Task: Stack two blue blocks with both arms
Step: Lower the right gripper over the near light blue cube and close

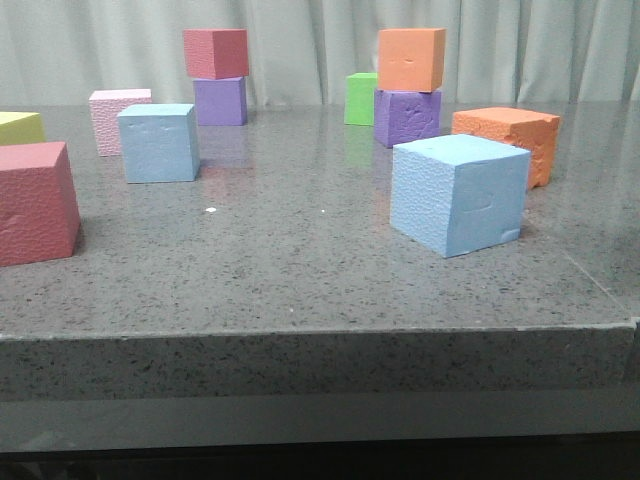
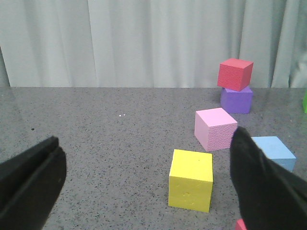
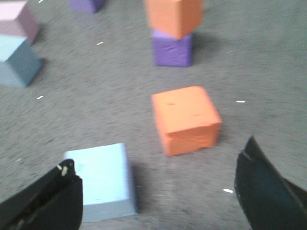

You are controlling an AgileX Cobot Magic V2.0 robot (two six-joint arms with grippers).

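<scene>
We see the left gripper (image 2: 144,187) with its fingers spread wide and holding nothing, above a yellow cube (image 2: 191,179). The right gripper (image 3: 158,191) is likewise spread and empty, over the grey table (image 1: 300,260). One blue block (image 3: 103,179) lies just beside its finger; an orange cube (image 3: 186,120) sits near. The second blue block (image 1: 158,142) stands well apart on the left, beside a pink cube (image 1: 115,118).
</scene>
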